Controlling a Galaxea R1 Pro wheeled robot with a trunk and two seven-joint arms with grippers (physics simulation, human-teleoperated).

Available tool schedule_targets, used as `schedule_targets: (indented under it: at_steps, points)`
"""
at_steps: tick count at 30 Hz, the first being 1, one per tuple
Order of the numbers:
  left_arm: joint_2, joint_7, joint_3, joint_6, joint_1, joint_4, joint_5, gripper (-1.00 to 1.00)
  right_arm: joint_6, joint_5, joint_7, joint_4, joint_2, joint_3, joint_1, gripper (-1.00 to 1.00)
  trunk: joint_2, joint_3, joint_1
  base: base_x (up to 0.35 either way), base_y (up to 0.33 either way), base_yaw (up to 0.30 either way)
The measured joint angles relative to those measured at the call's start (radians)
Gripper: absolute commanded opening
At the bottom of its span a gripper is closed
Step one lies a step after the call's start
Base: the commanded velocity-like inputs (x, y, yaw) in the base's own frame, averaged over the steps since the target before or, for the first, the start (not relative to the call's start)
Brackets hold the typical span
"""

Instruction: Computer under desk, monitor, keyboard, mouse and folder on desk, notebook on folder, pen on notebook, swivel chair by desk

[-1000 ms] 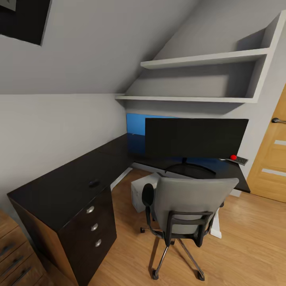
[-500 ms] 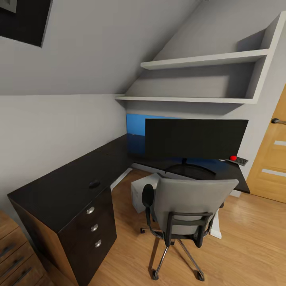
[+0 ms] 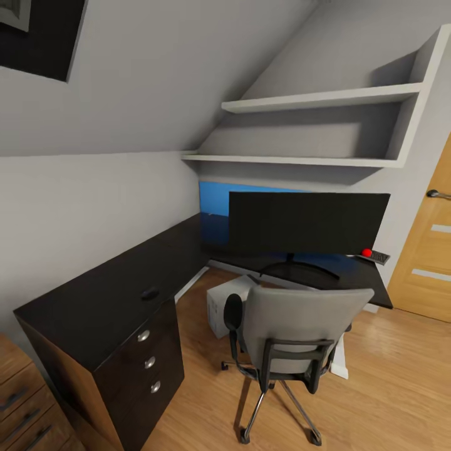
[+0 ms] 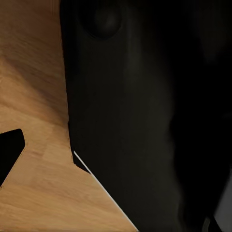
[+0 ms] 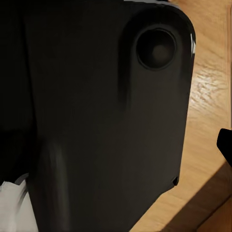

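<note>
The monitor (image 3: pixel 308 223) is seen standing on the desk (image 3: pixel 100 300), with the mouse (image 3: pixel 150 292) lying on the near desk wing above the drawers. The keyboard (image 3: pixel 378 255) is found at the far right desk end. The swivel chair (image 3: pixel 299 332) is parked before the desk, the computer (image 3: pixel 227 302) beneath it. Whether the grippers are open or closed cannot be told

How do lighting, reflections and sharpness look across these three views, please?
Head view: even, soft light; the monitor screen is plain black without glare, the desk top faintly mirrors the blue wall panel, and straight edges splay toward the corners. Left wrist view: a dark, soft-edged surface over wood floor. Right wrist view: likewise dark, with a bright sheen on the floor.
</note>
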State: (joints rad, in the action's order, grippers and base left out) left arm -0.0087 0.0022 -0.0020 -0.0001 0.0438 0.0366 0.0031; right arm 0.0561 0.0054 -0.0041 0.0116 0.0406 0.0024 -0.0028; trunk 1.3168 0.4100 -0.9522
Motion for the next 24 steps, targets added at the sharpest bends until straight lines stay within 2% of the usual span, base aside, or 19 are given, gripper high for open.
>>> schedule_targets:
  at_steps: [5,6,14,15,16,17,24]
  points:
    - [0.005,0.0,0.002,-0.001,0.0,0.028,0.002,1.0,0.03,0.001,0.001,-0.008,-0.001,0.0,0.0,1.0,-0.035,-0.016,0.019,0.0,0.0,0.0]
    - [0.005,0.0,0.002,-0.001,0.0,0.031,0.002,1.0,0.148,0.001,0.001,-0.009,-0.002,0.001,0.0,1.0,-0.042,-0.019,0.023,0.0,0.0,0.0]
    - [0.006,0.001,0.002,-0.001,0.0,0.041,0.002,1.0,0.168,-0.001,0.0,-0.011,-0.009,-0.002,0.0,1.0,-0.098,-0.044,0.054,0.0,0.0,0.0]
    - [0.006,0.002,0.012,-0.001,-0.001,0.1,0.007,1.0,0.17,-0.003,0.0,-0.011,-0.007,-0.003,0.0,1.0,-0.105,-0.047,0.057,0.0,0.0,0.0]
    - [0.006,0.002,0.036,-0.001,0.0,0.124,0.033,1.0,0.17,-0.004,0.0,-0.011,-0.004,-0.003,0.0,1.0,-0.112,-0.05,0.061,0.0,0.0,0.0]
    - [0.007,0.001,0.065,-0.001,0.0,0.142,0.084,1.0,0.171,-0.005,0.0,-0.012,-0.001,-0.002,0.0,1.0,-0.119,-0.054,0.065,0.0,0.0,0.0]
    - [0.007,0.001,0.071,-0.001,0.0,0.16,0.096,1.0,0.189,-0.003,0.001,-0.012,-0.001,0.0,0.0,1.0,-0.168,-0.075,0.092,0.0,0.0,0.0]
